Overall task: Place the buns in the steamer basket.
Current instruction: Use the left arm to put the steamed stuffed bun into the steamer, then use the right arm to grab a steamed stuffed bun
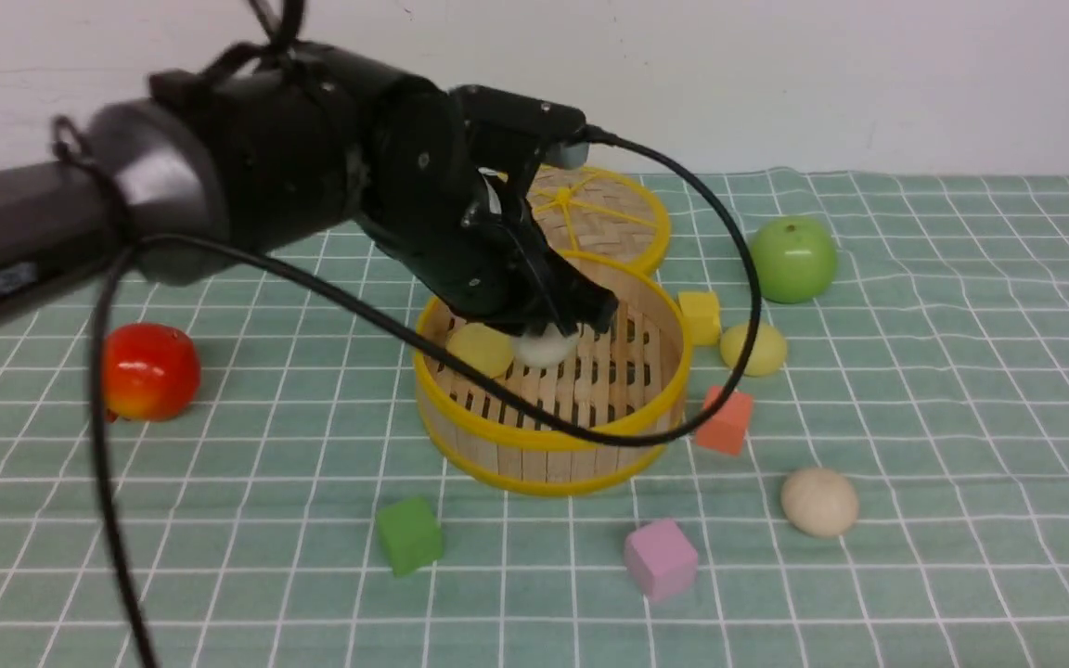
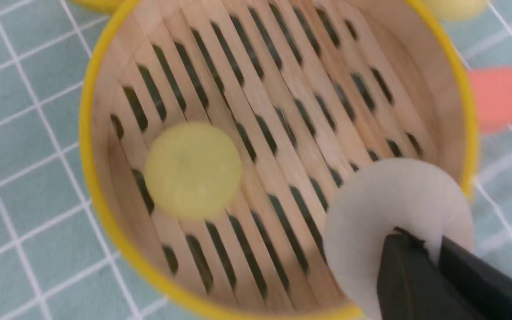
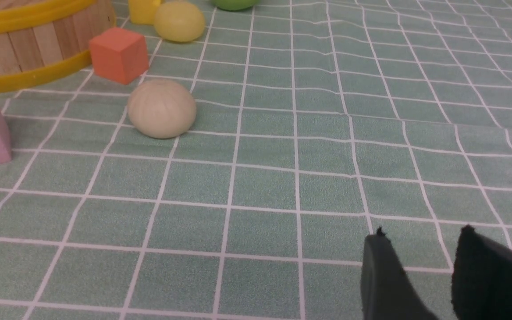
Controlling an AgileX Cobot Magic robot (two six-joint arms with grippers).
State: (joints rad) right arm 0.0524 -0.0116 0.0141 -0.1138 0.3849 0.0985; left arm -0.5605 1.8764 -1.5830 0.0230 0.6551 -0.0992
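The steamer basket (image 1: 544,445) (image 2: 88,133) (image 3: 25,44) stands mid-table on the checked cloth. On its slatted floor lies a pale yellow bun (image 1: 479,348) (image 2: 192,171). My left gripper (image 1: 572,320) (image 2: 431,240) hangs over the basket, its fingers nearly together and holding an off-white bun. Outside the basket, a second yellow bun (image 1: 753,349) (image 3: 179,21) sits to its right and a beige bun (image 1: 819,501) (image 3: 162,108) lies nearer the front right. My right gripper (image 3: 420,233) is open over bare cloth, away from the buns.
The woven lid (image 1: 609,218) lies behind the basket. A green apple (image 1: 792,260) is at the back right and a red apple (image 1: 149,371) at the left. Yellow (image 1: 700,315), orange (image 1: 726,420), pink (image 1: 661,558) and green (image 1: 409,535) cubes ring the basket. A black cable (image 1: 748,278) loops over it.
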